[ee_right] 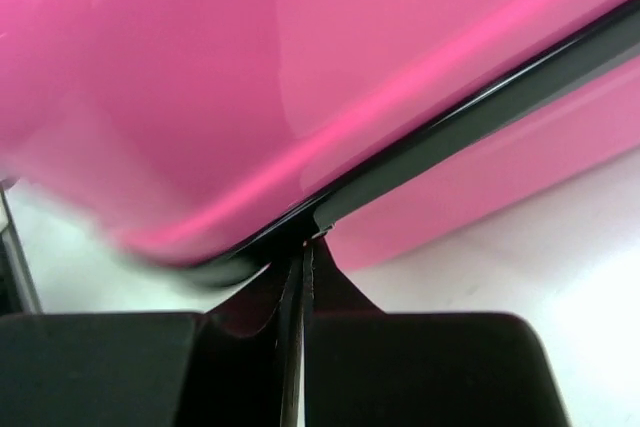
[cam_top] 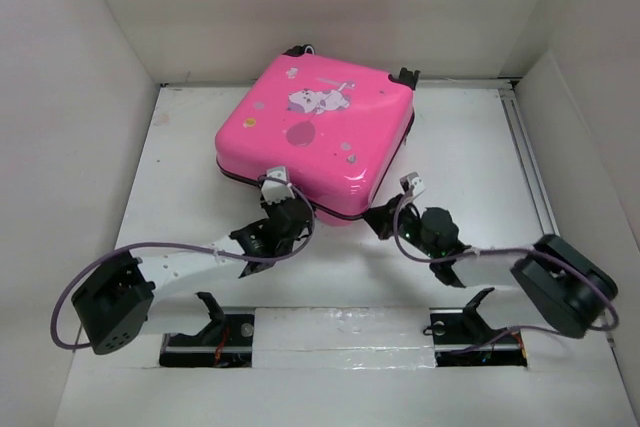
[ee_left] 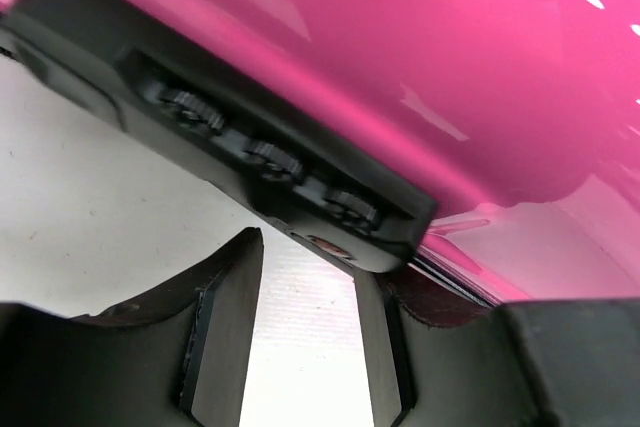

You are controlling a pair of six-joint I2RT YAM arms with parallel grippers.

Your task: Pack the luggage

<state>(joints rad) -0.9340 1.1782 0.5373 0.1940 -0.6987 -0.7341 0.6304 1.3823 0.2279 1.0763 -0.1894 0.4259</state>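
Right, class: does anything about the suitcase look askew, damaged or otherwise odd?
Only its angle: the luggage lies flat, lid down, but turned askew to the edges of the table. No damage or spill shows. The left hand is open by the black lock panel; the right hand is shut at the zip seam.

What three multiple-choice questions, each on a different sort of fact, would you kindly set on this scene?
1. Where on the table does the luggage lie?
A. far middle
B. near left corner
C. hanging over the right edge

2. How many dials does the black lock show?
A. one
B. three
C. five

3. How does the right gripper stand?
A. wide open
B. shut
C. out of view

Answers:
1 A: the top view shows it centred at the far side.
2 B: three dials sit in a row in the left wrist view.
3 B: its fingers meet at the black seam.
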